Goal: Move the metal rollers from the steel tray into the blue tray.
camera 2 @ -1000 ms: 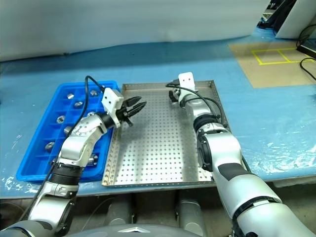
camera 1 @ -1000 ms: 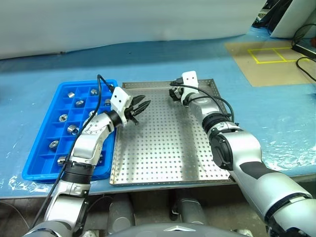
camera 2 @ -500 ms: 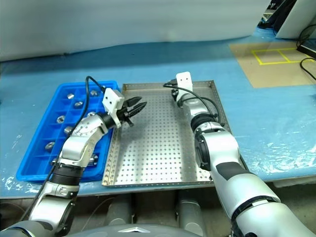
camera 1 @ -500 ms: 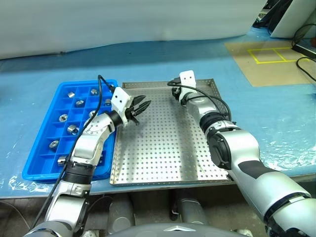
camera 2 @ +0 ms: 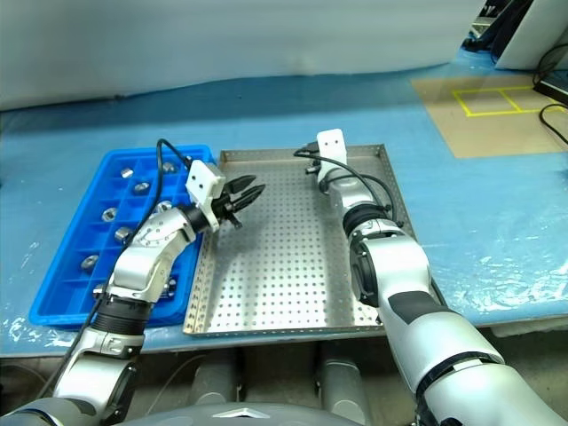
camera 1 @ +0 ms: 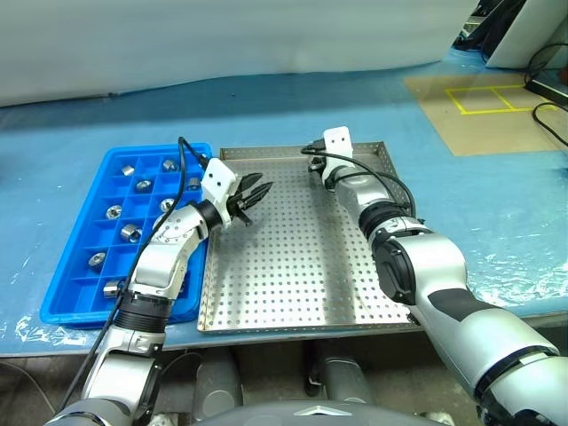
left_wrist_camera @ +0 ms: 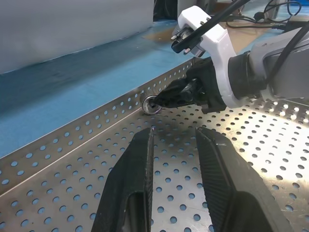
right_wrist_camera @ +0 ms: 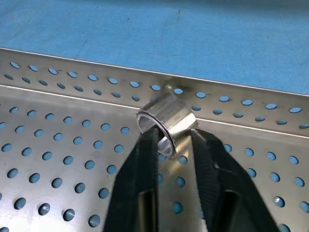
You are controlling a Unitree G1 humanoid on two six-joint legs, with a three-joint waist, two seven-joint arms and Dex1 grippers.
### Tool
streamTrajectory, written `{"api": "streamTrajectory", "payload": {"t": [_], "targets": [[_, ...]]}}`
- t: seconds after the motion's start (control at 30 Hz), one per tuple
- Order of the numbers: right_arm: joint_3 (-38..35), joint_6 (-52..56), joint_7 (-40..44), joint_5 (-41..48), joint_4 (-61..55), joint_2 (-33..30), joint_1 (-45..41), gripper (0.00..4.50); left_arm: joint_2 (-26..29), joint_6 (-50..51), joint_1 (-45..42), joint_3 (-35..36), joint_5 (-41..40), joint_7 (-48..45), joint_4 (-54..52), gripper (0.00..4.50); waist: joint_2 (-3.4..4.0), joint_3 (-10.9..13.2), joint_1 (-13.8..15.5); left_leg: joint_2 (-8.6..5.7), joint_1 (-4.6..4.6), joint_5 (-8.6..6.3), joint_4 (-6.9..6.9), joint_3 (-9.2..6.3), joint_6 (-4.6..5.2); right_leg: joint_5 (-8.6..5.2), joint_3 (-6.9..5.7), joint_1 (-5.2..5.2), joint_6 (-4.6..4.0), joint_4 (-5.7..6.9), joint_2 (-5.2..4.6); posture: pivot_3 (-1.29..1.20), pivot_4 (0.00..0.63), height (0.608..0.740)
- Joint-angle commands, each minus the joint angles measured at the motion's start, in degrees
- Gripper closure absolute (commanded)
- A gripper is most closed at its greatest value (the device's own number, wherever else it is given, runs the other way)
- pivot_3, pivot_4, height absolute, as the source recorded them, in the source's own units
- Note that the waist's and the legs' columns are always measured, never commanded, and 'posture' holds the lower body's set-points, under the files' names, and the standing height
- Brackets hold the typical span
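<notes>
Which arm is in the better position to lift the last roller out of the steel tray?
The right. Its gripper already pinches the metal roller by the steel tray's far rim. The left gripper hangs empty, away from it.

One steel tray (camera 1: 293, 266), one blue tray (camera 1: 62, 302), and eleven visible metal rollers (right_wrist_camera: 166, 121).

Shiny metal roller (right_wrist_camera: 166, 121), perforated matt steel tray (camera 1: 293, 266), seemingly glossy blue plastic tray (camera 1: 71, 284).
</notes>
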Motion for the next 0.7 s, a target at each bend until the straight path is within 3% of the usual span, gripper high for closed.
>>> {"api": "streamTrajectory", "payload": {"t": [0.03,0.5,0.7], "targets": [[-0.5,-0.4,-0.1,0.1,-0.8,0.1,-0.9,4.48,-0.1,-0.6,-0.8,0.1,-0.1,0.2,-1.7,3.08,0.0,0.0,0.0,0.0,0.0,0.0,0.0,0.0,0.0,0.0,0.0,0.0,0.0,0.0,0.0,-0.03,0.15,0.74],[-0.7,-0.3,0.1,0.3,-1.0,-0.4,-1.4,4.48,-0.1,-0.7,-0.8,0.3,-0.2,0.5,-1.7,3.08,0.0,0.0,0.0,0.0,0.0,0.0,0.0,0.0,0.0,0.0,0.0,0.0,0.0,0.0,0.0,-0.03,0.15,0.74],[0.7,2.1,7.1,0.3,-2.2,-0.4,-2.0,4.48,0.1,-0.1,-1.0,0.7,-0.8,0.5,-2.8,3.08,0.0,0.0,0.0,0.0,0.0,0.0,0.0,0.0,0.01,0.0,0.0,0.0,0.0,0.0,0.0,-0.02,0.15,0.74]]}}
